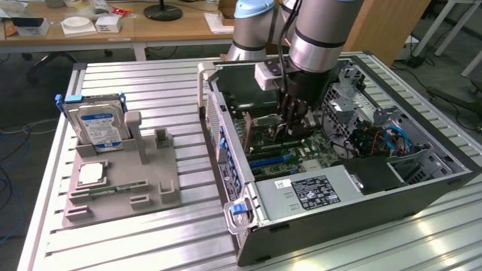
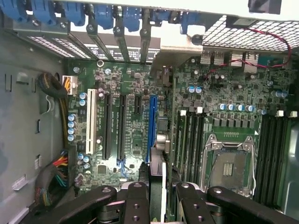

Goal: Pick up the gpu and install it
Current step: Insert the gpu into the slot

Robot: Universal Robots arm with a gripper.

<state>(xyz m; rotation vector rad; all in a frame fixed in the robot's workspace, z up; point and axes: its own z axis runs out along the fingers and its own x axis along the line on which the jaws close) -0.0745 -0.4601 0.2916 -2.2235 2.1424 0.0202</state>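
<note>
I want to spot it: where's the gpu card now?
In the wrist view, the gpu is held edge-on in the gripper, inside the computer case, over the motherboard's blue slot.

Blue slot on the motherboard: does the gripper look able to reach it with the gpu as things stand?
Likely yes. The gripper, shut on the gpu, hangs inside the open case right by the blue slot, with no cable or card seen across it.

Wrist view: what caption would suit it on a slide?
The gripper holds the gpu edge-on over the motherboard, lined up beside its blue slot, inside the open computer case.
</note>
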